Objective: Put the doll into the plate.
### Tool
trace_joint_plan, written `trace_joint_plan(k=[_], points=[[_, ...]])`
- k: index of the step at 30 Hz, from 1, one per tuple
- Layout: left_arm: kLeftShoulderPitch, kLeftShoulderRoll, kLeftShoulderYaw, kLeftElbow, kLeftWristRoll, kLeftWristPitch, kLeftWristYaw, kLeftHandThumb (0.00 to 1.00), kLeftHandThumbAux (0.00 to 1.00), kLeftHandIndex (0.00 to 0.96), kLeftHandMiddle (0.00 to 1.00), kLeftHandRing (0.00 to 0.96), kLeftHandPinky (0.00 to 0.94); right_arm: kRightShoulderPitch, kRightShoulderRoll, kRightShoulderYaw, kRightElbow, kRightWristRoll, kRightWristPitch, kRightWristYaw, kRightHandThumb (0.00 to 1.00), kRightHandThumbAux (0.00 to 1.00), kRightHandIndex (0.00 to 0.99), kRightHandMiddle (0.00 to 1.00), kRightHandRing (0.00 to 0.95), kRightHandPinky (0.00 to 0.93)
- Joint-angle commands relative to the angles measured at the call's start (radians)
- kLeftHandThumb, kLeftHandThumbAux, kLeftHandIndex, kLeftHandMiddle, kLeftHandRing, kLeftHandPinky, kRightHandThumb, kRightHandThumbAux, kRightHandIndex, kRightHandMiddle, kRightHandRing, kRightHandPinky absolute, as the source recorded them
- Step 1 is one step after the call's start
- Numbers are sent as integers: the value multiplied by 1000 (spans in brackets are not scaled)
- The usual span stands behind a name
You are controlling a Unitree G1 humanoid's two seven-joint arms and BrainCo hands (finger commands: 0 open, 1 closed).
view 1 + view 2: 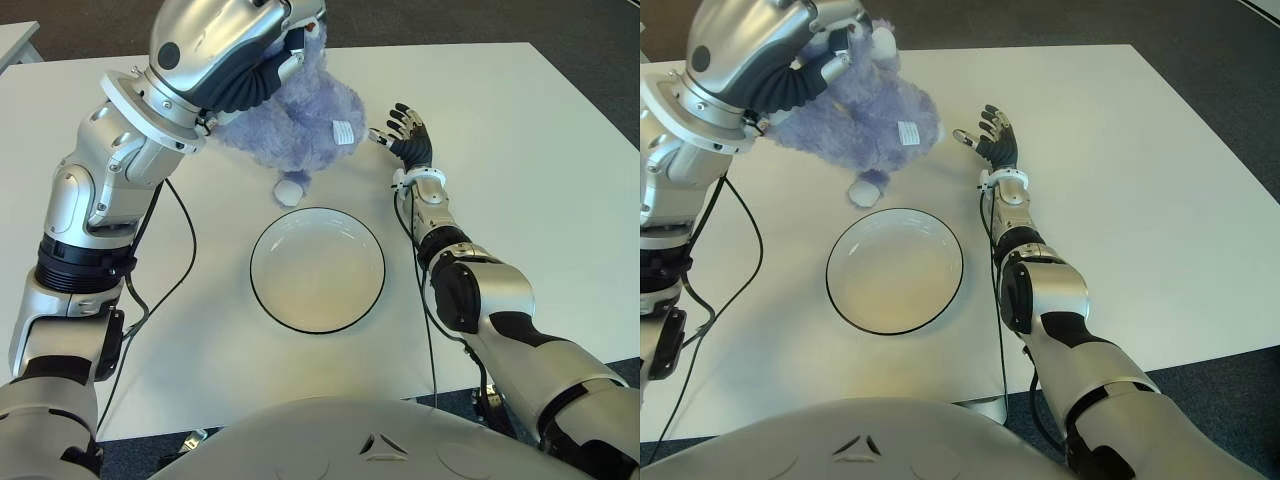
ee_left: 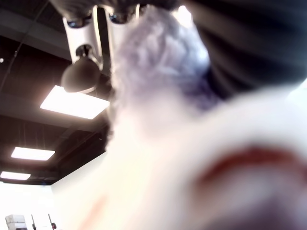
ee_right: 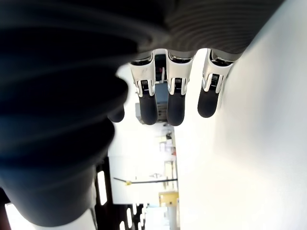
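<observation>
White table, set on dark flooring.

Plate: white, round, dark-rimmed, empty, near the table's front centre.

Doll: fluffy lavender plush, white tag on its side, one pale foot hanging down. Held above the table just behind the plate, toward its left edge; not over the dish proper, as far as the eye views show.

Left hand: raised, fingers closed on the doll's upper part. The wrist view is filled with blurred fur, so the exact finger placement cannot be made out.

Right hand: stretched forward, right of the doll and behind the plate's right edge, apart from both. Fingers extended, spread, holding nothing.

Black cable: trails from the left arm across the table.
</observation>
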Motion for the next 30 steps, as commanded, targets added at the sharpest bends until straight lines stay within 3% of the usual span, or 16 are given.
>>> trace_joint_plan(k=[1,30], points=[[3,-6,4,5,-5,-6,5,710,708,428,688,712,758,13,8,0,19,-1,30,0,0,883,134,149,131,136],[-2,-13,3,9,1,-8,2,710,708,428,688,712,758,12,6,-1,19,0,31,2,0,883,134,149,131,136]])
